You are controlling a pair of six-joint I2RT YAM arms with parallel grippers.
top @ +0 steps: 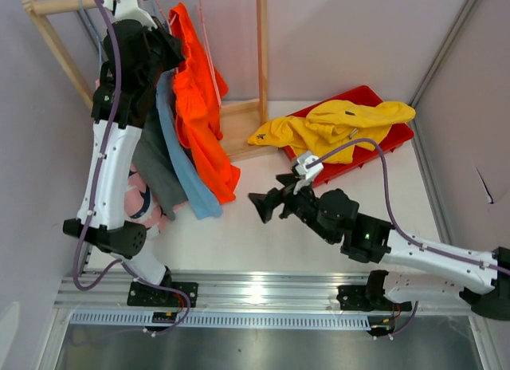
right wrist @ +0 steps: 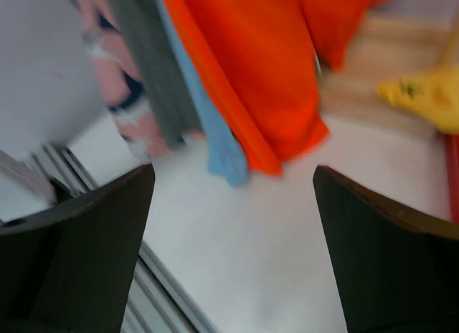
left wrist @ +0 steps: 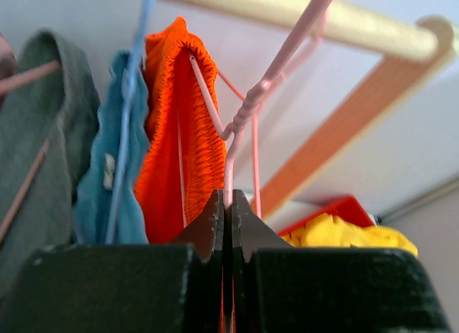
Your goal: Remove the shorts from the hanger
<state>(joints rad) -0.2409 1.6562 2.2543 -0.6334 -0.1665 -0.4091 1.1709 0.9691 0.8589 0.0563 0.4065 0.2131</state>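
White tabletop (top: pixel 263 234) is seen under both arms, with a wooden rack (top: pixel 261 51) standing at its far left corner and a red tray (top: pixel 398 139) holding a yellow garment (top: pixel 343 123) off to the right. On the rack several pieces are hung side by side: the orange shorts (top: pixel 199 107), a blue garment (top: pixel 191 171) just beside them, a grey garment (top: pixel 159 167) and a pink patterned piece (top: pixel 143 198) further left. In the left wrist view the shorts are shown draped by their waistband over a pink hanger (left wrist: pixel 247 110), whose arm is pinched just below the twisted neck between the pressed-together jaws of the left gripper (left wrist: pixel 224 200); the hook is seen running up towards the wooden rail (left wrist: pixel 344 17), though whether it rests on the rail cannot be told, since its top is cut off. The right gripper (right wrist: pixel 233 204) is held well above the table with its fingers spread wide, pointed at the lower hem of the shorts but well apart from the cloth, and nothing is held in it. The task is therefore judged to be at an early stage: the hanger has been secured, yet the shorts are on it in full and no part of the waistband has been slipped off. What is left, by this reading, is for the cloth to be gripped by the right gripper, drawn down and off the hanger arms, and set aside. A snag of the waistband on the hanger's shoulder is a likely difficulty.
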